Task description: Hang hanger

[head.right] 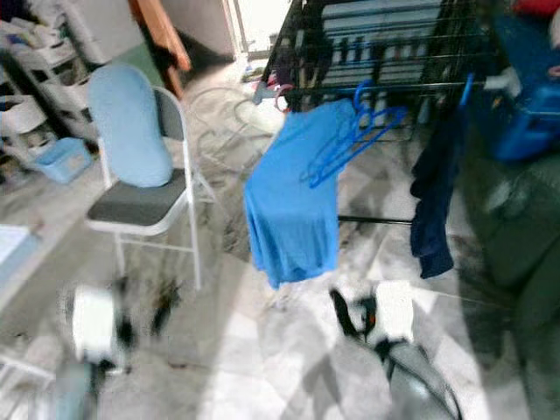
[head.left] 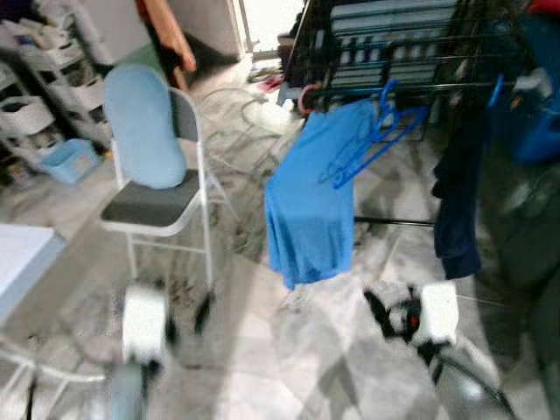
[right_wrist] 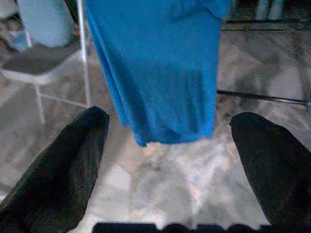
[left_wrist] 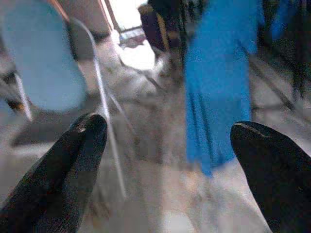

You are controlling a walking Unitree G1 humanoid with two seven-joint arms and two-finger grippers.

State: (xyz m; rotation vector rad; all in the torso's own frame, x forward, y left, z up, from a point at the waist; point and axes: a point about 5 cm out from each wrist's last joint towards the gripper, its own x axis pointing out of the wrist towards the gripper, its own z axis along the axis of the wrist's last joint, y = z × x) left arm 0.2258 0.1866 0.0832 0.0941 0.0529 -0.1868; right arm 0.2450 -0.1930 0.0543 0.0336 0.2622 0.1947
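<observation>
A blue plastic hanger (head.left: pixel 374 136) hangs tilted from a bar of the black drying rack (head.left: pixel 411 52), with a blue shirt (head.left: pixel 311 197) hanging from the hanger. A dark navy garment (head.left: pixel 457 206) hangs further right on a second blue hook (head.left: pixel 496 90). My left gripper (head.left: pixel 184 322) is low at the left above the floor, open and empty. Low at the right, my right gripper (head.left: pixel 378 311) is open and empty too. The right wrist view looks at the blue shirt (right_wrist: pixel 155 73) between its two black fingers (right_wrist: pixel 58 165).
A white folding chair (head.left: pixel 162 206) with a light blue cushion (head.left: pixel 144 127) stands left of the rack. An orange cloth hangs at the top left. White shelving with a blue basket (head.left: pixel 68 162) lines the far left. A blue container (head.left: pixel 538 131) sits at right.
</observation>
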